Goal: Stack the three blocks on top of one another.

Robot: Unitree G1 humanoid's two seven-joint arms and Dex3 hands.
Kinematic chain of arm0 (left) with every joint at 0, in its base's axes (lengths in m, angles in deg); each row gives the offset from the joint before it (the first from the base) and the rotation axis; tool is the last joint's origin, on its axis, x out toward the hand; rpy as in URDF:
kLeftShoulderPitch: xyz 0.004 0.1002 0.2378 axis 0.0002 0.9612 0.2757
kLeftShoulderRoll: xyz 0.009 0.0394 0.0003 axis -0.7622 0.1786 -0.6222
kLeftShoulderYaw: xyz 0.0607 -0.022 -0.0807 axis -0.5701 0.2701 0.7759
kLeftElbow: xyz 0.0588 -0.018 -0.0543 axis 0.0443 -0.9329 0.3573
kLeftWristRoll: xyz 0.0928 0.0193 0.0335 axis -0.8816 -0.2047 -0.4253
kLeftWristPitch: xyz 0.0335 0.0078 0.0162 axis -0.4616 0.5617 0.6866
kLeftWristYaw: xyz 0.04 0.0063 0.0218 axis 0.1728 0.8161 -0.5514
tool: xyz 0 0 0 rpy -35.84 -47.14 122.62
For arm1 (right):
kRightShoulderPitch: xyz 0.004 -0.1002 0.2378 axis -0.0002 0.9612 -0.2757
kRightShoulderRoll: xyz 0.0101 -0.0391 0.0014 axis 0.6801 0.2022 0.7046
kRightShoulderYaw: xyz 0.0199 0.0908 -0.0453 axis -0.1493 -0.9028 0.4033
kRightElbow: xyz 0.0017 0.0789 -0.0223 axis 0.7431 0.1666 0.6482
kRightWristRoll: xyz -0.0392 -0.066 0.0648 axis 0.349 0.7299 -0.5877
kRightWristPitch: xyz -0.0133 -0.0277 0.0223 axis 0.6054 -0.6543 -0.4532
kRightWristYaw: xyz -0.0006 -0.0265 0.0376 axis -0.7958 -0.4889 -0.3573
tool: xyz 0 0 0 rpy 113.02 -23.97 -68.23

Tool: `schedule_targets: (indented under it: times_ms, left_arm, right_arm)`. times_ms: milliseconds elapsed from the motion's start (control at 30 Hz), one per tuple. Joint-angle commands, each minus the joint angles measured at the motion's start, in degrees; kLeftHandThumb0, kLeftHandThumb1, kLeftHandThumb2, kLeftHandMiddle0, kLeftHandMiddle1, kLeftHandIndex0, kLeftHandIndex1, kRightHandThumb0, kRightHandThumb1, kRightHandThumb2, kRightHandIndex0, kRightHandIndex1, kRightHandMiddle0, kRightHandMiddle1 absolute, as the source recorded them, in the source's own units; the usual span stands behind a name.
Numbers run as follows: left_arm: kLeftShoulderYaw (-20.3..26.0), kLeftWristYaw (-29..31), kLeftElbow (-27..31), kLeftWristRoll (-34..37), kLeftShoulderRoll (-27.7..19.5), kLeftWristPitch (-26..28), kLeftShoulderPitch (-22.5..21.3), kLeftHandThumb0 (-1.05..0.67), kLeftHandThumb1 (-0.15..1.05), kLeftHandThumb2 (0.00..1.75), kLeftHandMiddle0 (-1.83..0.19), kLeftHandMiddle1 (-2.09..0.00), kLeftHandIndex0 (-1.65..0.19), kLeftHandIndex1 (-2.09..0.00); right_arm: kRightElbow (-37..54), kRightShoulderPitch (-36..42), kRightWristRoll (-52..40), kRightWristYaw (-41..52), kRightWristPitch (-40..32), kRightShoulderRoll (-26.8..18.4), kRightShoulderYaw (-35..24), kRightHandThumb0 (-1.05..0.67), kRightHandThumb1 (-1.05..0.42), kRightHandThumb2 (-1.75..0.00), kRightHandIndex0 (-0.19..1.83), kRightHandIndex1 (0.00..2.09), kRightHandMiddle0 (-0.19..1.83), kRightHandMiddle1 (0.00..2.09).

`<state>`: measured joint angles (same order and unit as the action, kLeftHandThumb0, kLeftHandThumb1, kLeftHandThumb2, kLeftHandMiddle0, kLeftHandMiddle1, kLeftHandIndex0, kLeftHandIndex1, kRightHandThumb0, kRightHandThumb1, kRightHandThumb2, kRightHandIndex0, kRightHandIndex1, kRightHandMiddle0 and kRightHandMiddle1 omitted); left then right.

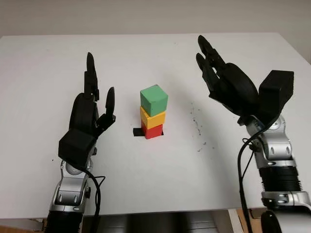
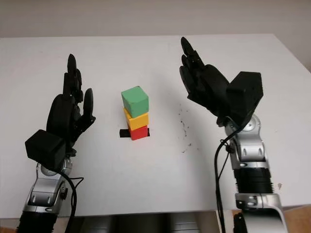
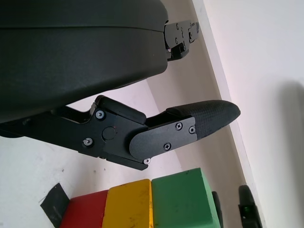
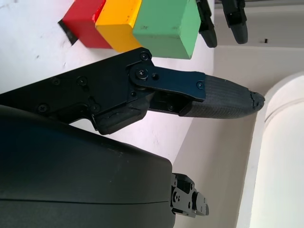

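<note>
A stack of three blocks stands in the middle of the white table [image 1: 146, 184]: the red block [image 1: 152, 131] at the bottom, the yellow block [image 1: 153, 118] on it, and the green block [image 1: 154, 100] on top, turned a little. The red block sits on a black tape mark [image 1: 138, 131]. My left hand [image 1: 97, 99] is open, raised to the left of the stack and apart from it. My right hand [image 1: 214, 68] is open, raised to the right of the stack, not touching it. In the wrist views the stack appears as red [image 3: 85, 211], yellow [image 3: 127, 205], green [image 3: 183, 199].
A scatter of small dark specks [image 1: 198, 127] marks the table right of the stack. The table's front edge [image 1: 160, 211] runs just before my forearms.
</note>
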<state>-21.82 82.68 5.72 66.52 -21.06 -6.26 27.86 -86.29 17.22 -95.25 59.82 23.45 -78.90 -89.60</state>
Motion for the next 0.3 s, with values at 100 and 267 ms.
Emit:
schedule_targets:
  times_ms: [100,267]
  left_arm:
    - [-0.17,0.09,-0.4,0.45,0.37,-0.81,0.0,-0.77,1.05,0.73,0.19,0.0,0.19,0.0]
    - [-0.68,0.06,-0.57,-0.09,0.47,-0.73,0.32,-0.78,1.05,0.75,0.19,-0.01,0.19,0.0]
  right_arm:
    - [-0.58,3.57,-1.55,-1.67,2.31,4.29,0.36,-0.89,-1.05,-0.71,-0.19,0.0,-0.19,0.0]
    - [1.07,6.12,-1.82,-4.27,3.25,8.24,1.01,-0.89,-1.05,-0.72,-0.19,0.0,-0.19,0.0]
